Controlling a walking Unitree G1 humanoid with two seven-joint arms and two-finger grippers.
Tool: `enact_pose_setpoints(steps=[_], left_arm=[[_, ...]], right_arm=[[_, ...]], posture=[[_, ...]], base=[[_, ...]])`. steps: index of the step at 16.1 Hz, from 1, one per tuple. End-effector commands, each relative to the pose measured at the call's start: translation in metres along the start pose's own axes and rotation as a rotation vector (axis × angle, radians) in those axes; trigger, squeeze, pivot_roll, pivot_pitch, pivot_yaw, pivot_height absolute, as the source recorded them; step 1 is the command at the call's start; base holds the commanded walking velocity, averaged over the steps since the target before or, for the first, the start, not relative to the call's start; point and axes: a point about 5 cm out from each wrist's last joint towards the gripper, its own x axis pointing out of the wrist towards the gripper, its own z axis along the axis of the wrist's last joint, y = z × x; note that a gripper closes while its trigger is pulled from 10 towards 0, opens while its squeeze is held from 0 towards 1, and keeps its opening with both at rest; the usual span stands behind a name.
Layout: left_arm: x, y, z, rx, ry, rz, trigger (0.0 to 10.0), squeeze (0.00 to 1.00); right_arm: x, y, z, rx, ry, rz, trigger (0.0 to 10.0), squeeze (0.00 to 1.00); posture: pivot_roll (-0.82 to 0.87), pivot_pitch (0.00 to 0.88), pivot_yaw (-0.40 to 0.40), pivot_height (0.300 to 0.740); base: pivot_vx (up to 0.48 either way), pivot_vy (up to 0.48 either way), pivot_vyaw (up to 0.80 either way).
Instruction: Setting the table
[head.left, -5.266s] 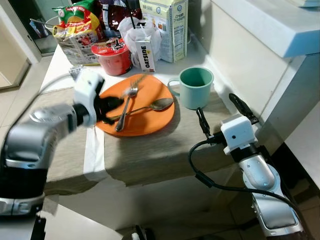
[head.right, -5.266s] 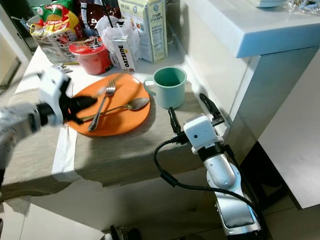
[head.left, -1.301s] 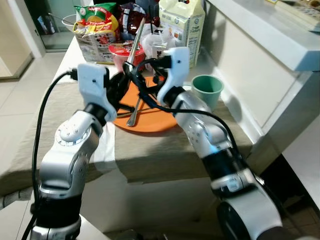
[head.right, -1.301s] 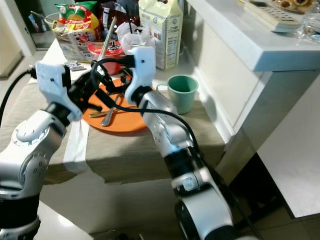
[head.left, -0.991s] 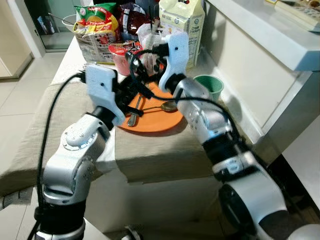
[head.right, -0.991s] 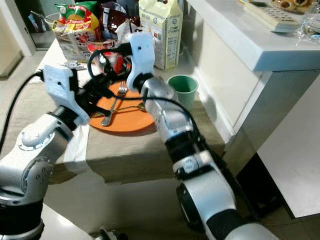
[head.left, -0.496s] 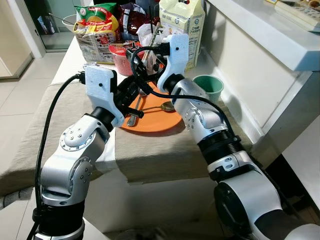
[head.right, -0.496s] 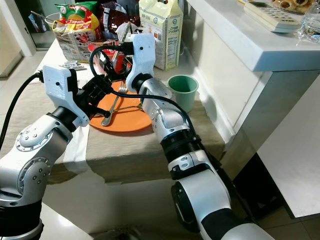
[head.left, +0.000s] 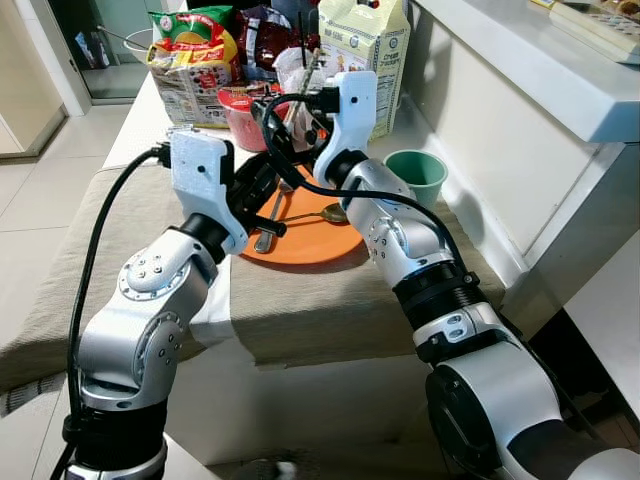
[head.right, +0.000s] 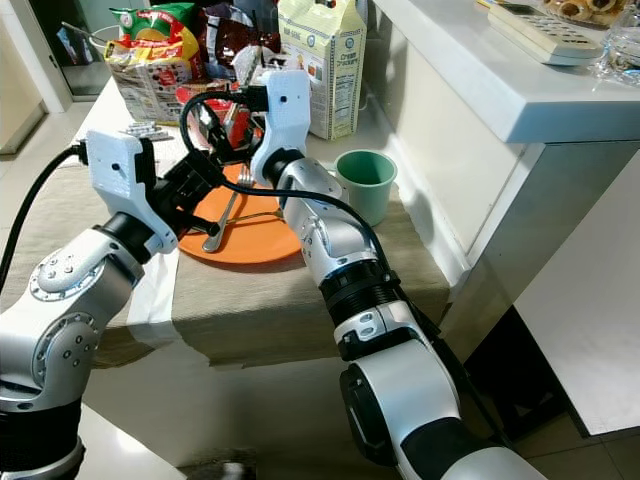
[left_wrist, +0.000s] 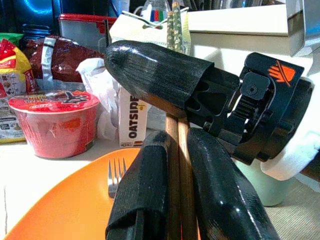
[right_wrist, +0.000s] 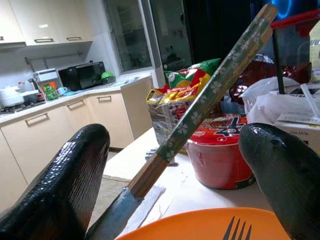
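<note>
My left gripper (left_wrist: 176, 145) is shut on a pair of wooden chopsticks (left_wrist: 178, 165) with a green flowered upper end, held upright over the orange plate (head.left: 315, 240). My right gripper (right_wrist: 172, 137) is open, one finger on each side of the chopsticks (right_wrist: 200, 112) with a wide gap, not touching them. One of its fingers (left_wrist: 155, 70) crosses in front of the sticks in the left wrist view. A fork (head.left: 267, 225) and a spoon (head.left: 335, 212) lie on the plate. A green mug (head.left: 417, 175) stands right of the plate.
Behind the plate stand a red noodle cup (head.left: 240, 112), a small Oatside carton (left_wrist: 132, 117), a tall carton (head.left: 368, 45) and snack bags (head.left: 190, 50). A beige cloth (head.left: 300, 305) covers the table. A white counter (head.left: 520, 70) rises on the right.
Five seconds ago the right arm was low over the table by the mug and the left reached the plate. The left now holds the chopsticks up, the right has come around them. Almost no movement in the last half second.
</note>
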Motion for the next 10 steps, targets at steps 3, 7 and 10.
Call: enact_pose_setpoints(steps=[3, 7, 10], left_arm=[[0.0004, -0.0269, 0.0376, 0.052, -0.183, -0.163, 0.0, 0.00], [0.0003, -0.0268, 0.0372, 0.055, -0.179, -0.164, 0.0, 0.00], [0.0001, -0.0265, 0.0378, 0.062, -0.177, -0.169, 0.0, 0.00]], right_arm=[[-0.0067, -0.0175, -0.0215, 0.005, 0.096, -0.138, 0.0, 0.00], [-0.0070, -0.0180, -0.0215, 0.010, 0.091, -0.139, 0.0, 0.00], [-0.0073, -0.0184, -0.0227, 0.017, 0.093, -0.145, 0.0, 0.00]], posture=[[0.00, 0.000, 0.019, 0.740], [0.00, 0.000, 0.020, 0.740], [0.00, 0.000, 0.022, 0.740]], base=[[0.000, 0.000, 0.00], [0.000, 0.000, 0.00], [0.000, 0.000, 0.00]])
